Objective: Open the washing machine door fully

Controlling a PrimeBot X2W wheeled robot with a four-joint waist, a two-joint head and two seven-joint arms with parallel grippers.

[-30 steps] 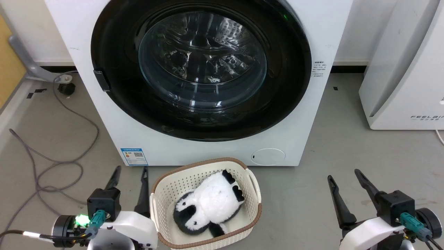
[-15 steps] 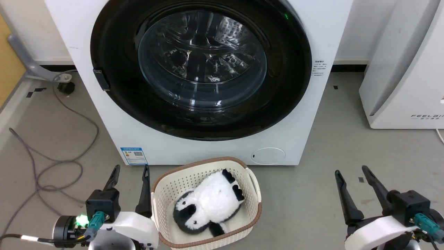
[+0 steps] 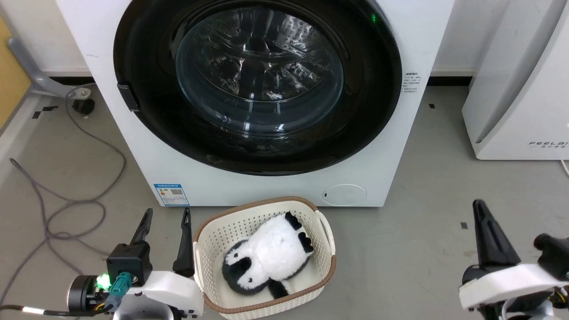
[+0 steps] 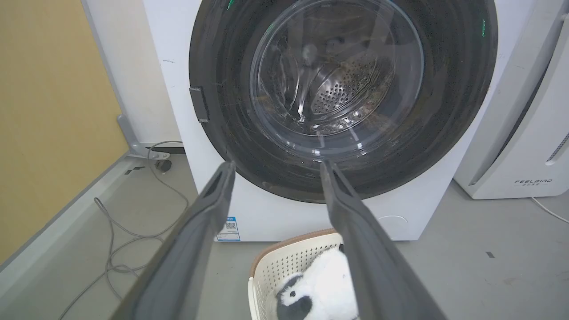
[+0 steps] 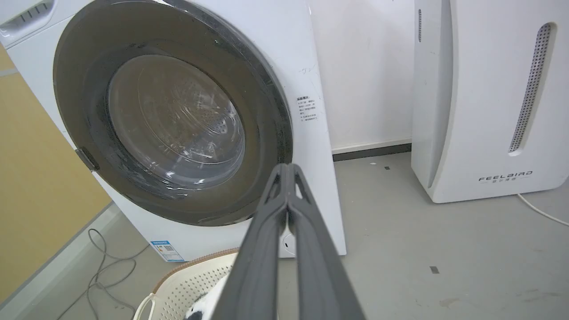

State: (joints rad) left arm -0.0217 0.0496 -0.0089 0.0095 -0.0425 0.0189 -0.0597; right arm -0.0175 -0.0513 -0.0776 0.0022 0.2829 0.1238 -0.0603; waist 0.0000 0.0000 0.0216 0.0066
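Left jaws spread empty, right jaws pressed together empty; ahead, the round glossy black washing machine door sits closed.

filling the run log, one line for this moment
washing machine door closed | left gripper jaws open | right gripper jaws shut | neither touching it

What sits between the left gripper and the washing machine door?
In the head view, bare floor, then the washing machine's white lower front with its blue label.

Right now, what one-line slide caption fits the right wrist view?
Right gripper, fingers shut together, points toward the closed washing machine door, with a basket below.
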